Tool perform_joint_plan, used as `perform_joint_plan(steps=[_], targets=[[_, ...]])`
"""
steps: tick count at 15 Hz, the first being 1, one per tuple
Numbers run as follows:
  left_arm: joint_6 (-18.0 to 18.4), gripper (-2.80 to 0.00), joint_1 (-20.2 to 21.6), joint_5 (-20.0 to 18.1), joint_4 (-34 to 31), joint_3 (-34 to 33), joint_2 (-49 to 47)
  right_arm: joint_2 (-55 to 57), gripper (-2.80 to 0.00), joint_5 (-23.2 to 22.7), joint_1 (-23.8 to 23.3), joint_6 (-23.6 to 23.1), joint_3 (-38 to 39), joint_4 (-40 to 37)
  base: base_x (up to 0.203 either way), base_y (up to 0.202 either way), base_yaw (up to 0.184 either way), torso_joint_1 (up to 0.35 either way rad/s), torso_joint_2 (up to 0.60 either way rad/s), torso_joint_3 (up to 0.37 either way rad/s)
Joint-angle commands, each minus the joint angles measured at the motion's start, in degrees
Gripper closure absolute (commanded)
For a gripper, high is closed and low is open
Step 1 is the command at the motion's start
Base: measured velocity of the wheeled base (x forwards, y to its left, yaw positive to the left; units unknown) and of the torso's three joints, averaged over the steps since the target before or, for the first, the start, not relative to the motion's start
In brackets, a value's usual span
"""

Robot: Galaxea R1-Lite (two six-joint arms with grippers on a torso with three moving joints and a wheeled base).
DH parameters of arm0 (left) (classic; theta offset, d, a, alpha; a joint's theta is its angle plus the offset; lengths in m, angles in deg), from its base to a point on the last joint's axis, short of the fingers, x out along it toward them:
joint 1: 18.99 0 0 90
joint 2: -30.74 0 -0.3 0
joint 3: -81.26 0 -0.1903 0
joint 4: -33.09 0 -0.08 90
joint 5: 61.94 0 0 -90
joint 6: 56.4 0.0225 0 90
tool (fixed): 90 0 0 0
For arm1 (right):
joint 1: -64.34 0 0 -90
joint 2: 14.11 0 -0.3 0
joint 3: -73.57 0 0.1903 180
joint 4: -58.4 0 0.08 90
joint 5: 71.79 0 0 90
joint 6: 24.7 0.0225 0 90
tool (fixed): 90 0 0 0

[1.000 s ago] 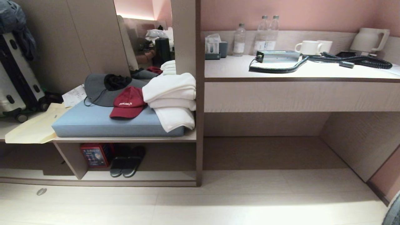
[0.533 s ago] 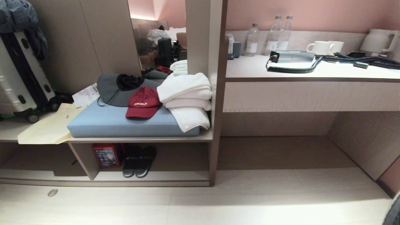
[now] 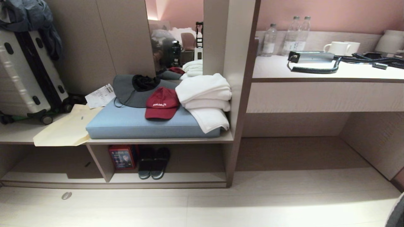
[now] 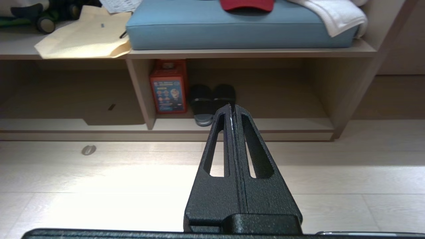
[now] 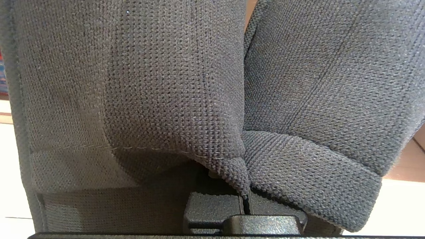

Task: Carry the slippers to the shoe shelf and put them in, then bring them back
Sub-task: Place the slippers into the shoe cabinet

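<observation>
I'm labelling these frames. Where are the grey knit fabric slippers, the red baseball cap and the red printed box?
grey knit fabric slippers [image 5: 172, 86]: right wrist view, knit upper.
red baseball cap [image 3: 161, 104]: head view, crown.
red printed box [image 4: 167, 89]: left wrist view, printed front.

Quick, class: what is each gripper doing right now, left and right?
Left gripper: shut, holding nothing, aimed toward the shoe shelf.
Right gripper: shut on the slippers, whose grey fabric fills its wrist view.

hotel room: suitcase [image 3: 28, 72], folded towels [image 3: 205, 101], kettle [image 3: 389, 41].
</observation>
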Motion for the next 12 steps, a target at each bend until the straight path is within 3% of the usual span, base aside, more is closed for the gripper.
perform_joint_plan(steps=[1, 12], targets=[[0.0, 0.00, 0.1, 0.0, 0.0, -0.1, 0.0, 0.1, 0.00, 0.0, 0.0, 0.0, 0.0, 0.0, 0.000, 0.199, 0.000, 0.010, 0.00, -0.002], [-0.1, 0.00, 0.0, 0.0, 0.0, -0.1, 0.0, 0.1, 0.00, 0.0, 0.0, 0.0, 0.1, 0.0, 0.000, 0.196, -0.001, 0.003, 0.00, 0.002]])
